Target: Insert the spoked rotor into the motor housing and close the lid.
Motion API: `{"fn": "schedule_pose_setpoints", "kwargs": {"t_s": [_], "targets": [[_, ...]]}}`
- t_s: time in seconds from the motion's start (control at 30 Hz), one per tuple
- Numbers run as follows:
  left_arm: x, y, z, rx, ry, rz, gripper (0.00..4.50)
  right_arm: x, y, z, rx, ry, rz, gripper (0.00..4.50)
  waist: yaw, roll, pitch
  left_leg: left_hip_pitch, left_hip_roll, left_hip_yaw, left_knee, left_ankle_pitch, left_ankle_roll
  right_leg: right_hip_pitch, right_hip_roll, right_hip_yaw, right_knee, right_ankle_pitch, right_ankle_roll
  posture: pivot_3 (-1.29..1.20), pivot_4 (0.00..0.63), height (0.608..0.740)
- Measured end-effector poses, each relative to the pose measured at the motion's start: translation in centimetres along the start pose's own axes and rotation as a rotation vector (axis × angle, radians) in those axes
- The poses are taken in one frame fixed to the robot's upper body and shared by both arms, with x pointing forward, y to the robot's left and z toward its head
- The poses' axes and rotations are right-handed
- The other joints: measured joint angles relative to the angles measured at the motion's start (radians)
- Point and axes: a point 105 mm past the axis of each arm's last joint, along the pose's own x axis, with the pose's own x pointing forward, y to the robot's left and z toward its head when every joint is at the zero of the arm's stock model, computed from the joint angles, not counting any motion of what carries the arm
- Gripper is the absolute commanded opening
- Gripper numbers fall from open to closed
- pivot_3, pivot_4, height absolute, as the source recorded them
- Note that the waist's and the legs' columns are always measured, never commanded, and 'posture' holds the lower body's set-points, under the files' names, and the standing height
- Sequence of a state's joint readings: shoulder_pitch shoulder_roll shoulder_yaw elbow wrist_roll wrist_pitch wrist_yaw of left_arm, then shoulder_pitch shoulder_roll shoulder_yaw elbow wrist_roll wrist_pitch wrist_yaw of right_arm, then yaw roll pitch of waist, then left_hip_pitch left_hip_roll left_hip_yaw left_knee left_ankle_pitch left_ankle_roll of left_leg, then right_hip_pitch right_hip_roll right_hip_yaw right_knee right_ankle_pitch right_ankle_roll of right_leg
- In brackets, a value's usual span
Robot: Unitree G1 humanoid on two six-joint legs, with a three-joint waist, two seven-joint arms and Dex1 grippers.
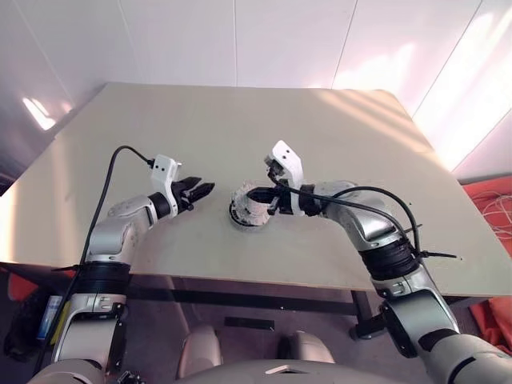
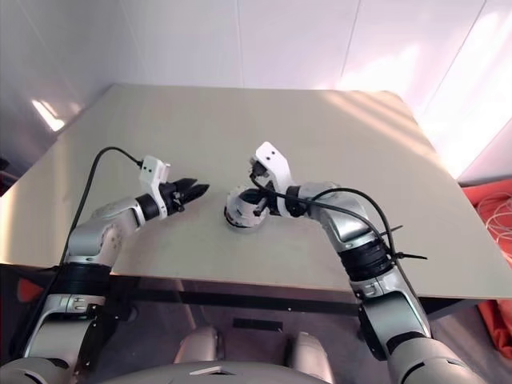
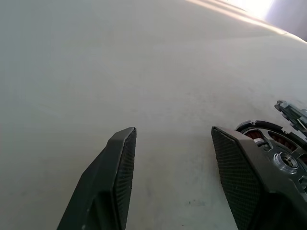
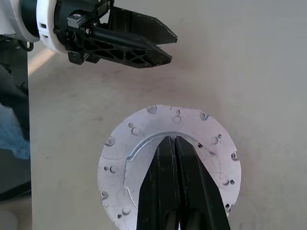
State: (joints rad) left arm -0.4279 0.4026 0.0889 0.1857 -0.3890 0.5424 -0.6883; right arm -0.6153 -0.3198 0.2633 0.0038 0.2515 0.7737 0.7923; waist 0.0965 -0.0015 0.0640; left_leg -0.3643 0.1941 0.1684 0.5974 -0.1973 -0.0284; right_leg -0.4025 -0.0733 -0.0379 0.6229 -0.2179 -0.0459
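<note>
From the head, the motor housing point(image 1: 250, 206) sits mid-table point(image 1: 240, 128) with the right gripper point(image 1: 258, 194) pressed together over it and the left gripper point(image 1: 200, 190) spread at its nine o'clock; the right wrist shows what seems the lid point(image 4: 139, 143).

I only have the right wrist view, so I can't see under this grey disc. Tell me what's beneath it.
Observer: The left wrist view shows the spoked rotor lying over copper windings.
Operator: Report the lid's angle.
Observer: From the head views, the lid looks tilted, not flat yet.
Operator: Check the left gripper.
Observer: The left gripper is open, empty, and apart from the lid.
</note>
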Motion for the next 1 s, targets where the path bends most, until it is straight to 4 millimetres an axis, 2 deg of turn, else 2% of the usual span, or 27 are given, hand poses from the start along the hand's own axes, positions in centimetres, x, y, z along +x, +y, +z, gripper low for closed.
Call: {"fn": "schedule_pose_setpoints", "kwargs": {"t_s": [0.17,0.63,0.77,1.0], "targets": [[0.0,0.1,0.0,0.0,-0.001,0.006,2.66,0.8,-0.4,-0.1,-0.008,-0.019,-0.014,0.02,0.0,0.0,0.0,0.0,0.0,0.0,0.0,0.0,0.0,0.0,0.0,0.0,0.0,0.0,0.0,0.0,0.0,0.74],[-1.1,0.8,0.9,0.022,-0.014,0.042,2.66,2.7,-1.0,-2.7,0.042,-0.005,-0.04,0.02,-0.002,0.0,0.0,0.0,0.0,0.0,0.0,0.0,0.0,0.0,0.0,0.0,0.0,0.0,0.0,0.0,0.0,0.74],[-1.1,0.8,0.8,0.018,-0.008,0.044,2.66,3.4,-1.1,-2.9,0.032,-0.034,-0.045,0.02,-0.002,0.0,0.0,0.001,0.0,0.0,0.0,0.0,0.0,0.001,0.0,0.0,0.0,0.0,0.0,0.0,0.0,0.74],[-1.1,0.8,0.8,0.017,-0.004,0.043,2.66,3.1,-2.0,-2.8,0.013,-0.081,-0.084,0.02,-0.002,0.0,0.0,0.002,0.0,0.0,-0.001,0.0,0.0,0.002,0.0,0.0,0.0,0.0,0.0,0.0,0.0,0.74]]}}
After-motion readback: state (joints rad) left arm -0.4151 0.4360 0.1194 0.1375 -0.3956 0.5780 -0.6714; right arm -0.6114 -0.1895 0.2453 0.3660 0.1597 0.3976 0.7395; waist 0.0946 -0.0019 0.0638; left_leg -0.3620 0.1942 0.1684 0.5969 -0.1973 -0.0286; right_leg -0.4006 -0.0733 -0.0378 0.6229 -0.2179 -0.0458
